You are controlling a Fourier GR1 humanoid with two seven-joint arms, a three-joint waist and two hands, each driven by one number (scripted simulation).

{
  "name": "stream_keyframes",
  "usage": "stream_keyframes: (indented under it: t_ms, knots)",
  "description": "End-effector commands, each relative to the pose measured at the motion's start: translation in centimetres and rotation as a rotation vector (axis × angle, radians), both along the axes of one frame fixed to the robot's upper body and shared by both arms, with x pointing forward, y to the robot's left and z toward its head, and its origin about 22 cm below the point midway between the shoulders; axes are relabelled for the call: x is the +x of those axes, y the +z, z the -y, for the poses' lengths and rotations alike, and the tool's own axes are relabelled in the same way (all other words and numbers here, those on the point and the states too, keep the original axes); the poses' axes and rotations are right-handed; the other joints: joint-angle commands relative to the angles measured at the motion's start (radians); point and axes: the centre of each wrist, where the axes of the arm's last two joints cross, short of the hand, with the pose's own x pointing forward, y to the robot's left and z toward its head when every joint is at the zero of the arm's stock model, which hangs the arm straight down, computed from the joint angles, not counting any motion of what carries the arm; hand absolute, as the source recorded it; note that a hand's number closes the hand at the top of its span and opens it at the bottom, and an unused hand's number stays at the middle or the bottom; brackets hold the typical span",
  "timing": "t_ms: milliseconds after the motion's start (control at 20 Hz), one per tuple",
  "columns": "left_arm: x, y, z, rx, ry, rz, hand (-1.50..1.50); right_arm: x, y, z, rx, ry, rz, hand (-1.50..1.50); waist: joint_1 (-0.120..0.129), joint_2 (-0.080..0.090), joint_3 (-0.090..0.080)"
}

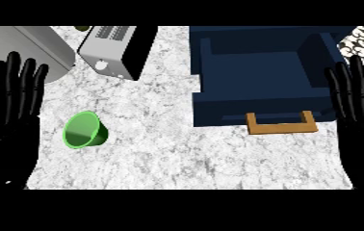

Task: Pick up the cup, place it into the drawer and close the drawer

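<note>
— Black left hand [21, 95], far left of the drawer [220, 110]: fingers straight up, released, cut off by the frame edge.
— The cup?
— Green cup [85, 130] on the marble counter [177, 153], well left of the drawer, nothing touching it.
— And the drawer?
— Open, with the wooden handle [280, 123] at its front. Right hand [348, 95] at the drawer's right side, fingers straight, holding nothing, partly cut off.

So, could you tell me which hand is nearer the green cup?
Left. The left hand rests open at the left edge, beside the green cup; the right hand is at the right edge, beyond the open drawer.
</note>
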Motion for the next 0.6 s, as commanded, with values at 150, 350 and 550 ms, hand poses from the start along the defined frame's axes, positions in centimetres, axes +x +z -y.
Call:
stream_keyframes:
  t_ms: [150,350,550]
  knots:
    - [1.5,-0.2,-4.5,0.002,-0.181,-0.047,-1.5,0.3,0.0,0.9,0.03,0.001,-0.002,-1.5,0.028,-0.02,-0.028]
    - [0.6,-3.6,-6.2,-0.205,-0.186,-0.279,-1.5,-0.4,-1.4,-0.5,-0.037,0.114,-0.174,-1.5,0.033,-0.018,-0.029]
    - [0.6,-5.5,-9.9,-0.236,-0.205,-0.313,-1.5,0.8,-1.0,-1.2,-0.033,0.129,-0.194,-1.5,0.034,-0.019,-0.028]
